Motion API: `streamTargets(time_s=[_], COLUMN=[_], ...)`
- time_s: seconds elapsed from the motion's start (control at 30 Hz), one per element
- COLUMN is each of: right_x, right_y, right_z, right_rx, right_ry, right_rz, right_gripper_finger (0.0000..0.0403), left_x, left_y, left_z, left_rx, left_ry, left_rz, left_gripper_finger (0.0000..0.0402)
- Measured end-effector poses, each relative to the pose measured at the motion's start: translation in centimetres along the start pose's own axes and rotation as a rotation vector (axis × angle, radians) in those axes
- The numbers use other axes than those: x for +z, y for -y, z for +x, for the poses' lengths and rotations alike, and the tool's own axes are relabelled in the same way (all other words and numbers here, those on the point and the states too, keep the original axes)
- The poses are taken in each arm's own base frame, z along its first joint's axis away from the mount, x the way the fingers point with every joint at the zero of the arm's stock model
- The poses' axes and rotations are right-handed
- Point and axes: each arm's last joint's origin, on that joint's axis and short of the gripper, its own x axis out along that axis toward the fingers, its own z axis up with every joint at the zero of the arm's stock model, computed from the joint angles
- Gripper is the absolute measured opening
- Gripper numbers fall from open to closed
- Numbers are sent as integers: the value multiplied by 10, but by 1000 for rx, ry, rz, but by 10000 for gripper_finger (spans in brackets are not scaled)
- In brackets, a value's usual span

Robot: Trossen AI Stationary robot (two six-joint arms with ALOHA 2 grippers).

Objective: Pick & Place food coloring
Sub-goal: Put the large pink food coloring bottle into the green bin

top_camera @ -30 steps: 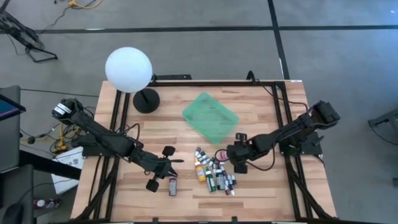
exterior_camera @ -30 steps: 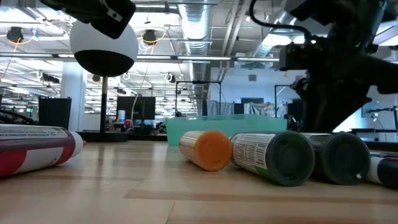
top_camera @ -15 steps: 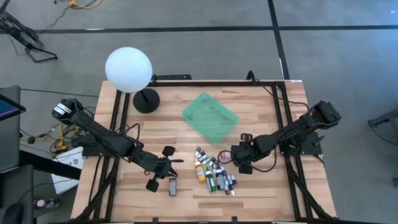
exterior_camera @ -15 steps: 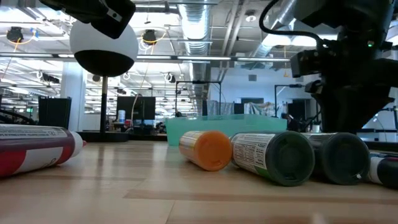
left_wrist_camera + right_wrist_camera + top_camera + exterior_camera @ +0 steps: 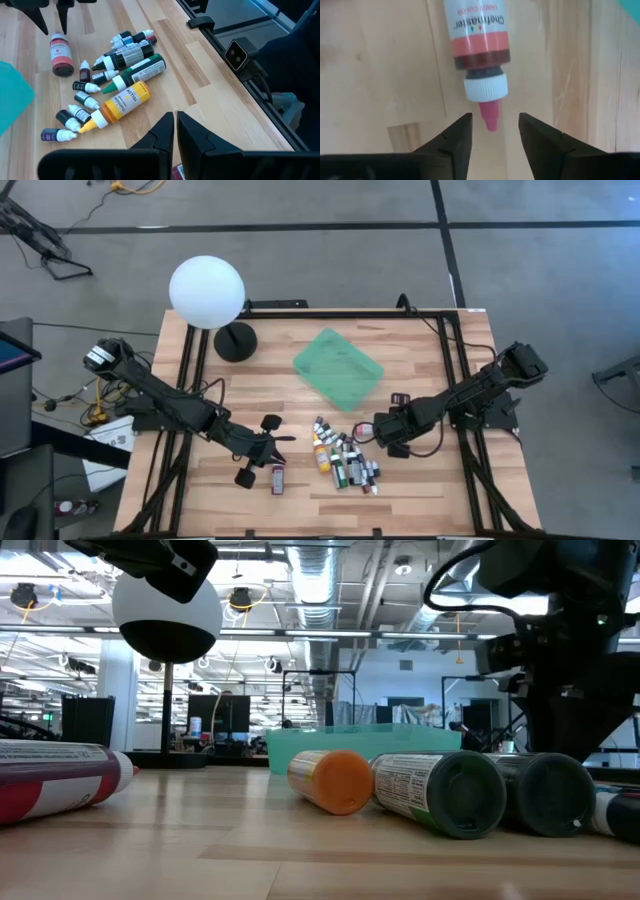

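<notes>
Several small food coloring bottles (image 5: 345, 458) lie in a heap on the wooden table, also seen in the left wrist view (image 5: 117, 75). A pink-red bottle (image 5: 477, 30) lies apart at the heap's right, its white cap and pink nozzle toward my right gripper (image 5: 492, 135). That gripper (image 5: 380, 435) points down and is open, one finger on either side of the nozzle tip, touching nothing. My left gripper (image 5: 175, 132) is shut and empty, hovering left of the heap (image 5: 272, 440). One dark red bottle (image 5: 278, 478) lies alone near the front edge.
A flat green tray (image 5: 338, 367) sits behind the heap toward the table's far side. A white globe lamp (image 5: 207, 292) on a black base (image 5: 235, 340) stands at the far left. In the low view, orange and green (image 5: 445, 790) bottles lie close.
My right gripper has tipped to point more steeply down over the pink-red bottle, and its wrist has drawn slightly toward the table's right edge. The bottles have not moved.
</notes>
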Motion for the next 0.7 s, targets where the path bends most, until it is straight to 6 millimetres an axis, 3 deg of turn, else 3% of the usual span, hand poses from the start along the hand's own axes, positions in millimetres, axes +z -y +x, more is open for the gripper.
streamTargets(time_s=[0.47, 0.7], right_x=[-6, -6], right_y=[0, 1], right_z=[11, 11], right_rx=[7, -12], right_ry=[16, 20], right_rz=[29, 29], right_gripper_finger=[125, 89], left_x=[0, 0], left_y=[0, 0], left_z=[0, 0], left_rx=[1, 3], left_ry=[1, 2], left_rz=[4, 8], left_gripper_finger=[16, 16])
